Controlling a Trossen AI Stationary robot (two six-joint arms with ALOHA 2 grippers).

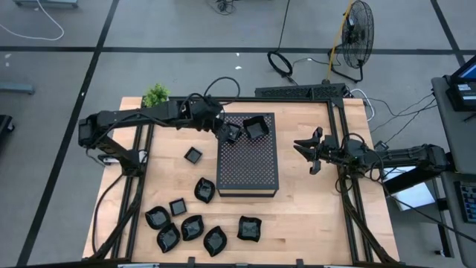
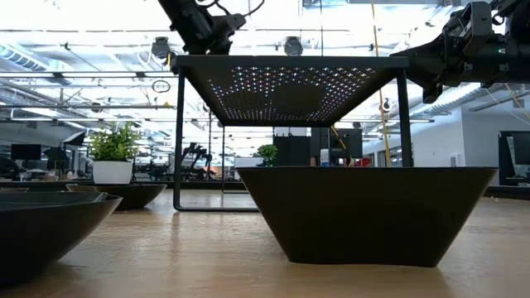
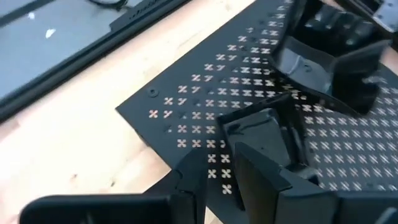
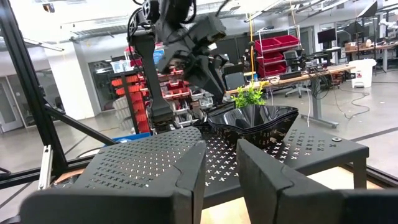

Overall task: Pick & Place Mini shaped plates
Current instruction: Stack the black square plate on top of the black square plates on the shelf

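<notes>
Two mini shaped plates sit on the far end of the dark perforated stand (image 1: 248,154): a larger wavy one (image 1: 255,128) and a small square one (image 3: 264,127). My left gripper (image 3: 217,168) hangs open over the stand's far left corner, its fingertips at the small plate's near rim. Several more glossy black plates lie on the wooden table near its front edge, among them a plate (image 1: 193,155), a second (image 1: 205,190) and a third (image 1: 249,228). My right gripper (image 1: 306,149) waits open in the air to the right of the stand, touching nothing. My left gripper slants down from the table's left side at the small square plate. One finger (image 3: 261,174) hides the plate's near rim (image 3: 239,134), so I cannot tell whether it touches. The plate rests flat on the perforated top.
A potted plant (image 1: 155,94) stands at the table's far left corner. A black frame (image 1: 342,186) runs along the table's sides. The stand has legs and open space beneath (image 2: 290,165). Bare wood (image 1: 320,216) lies right of the loose plates.
</notes>
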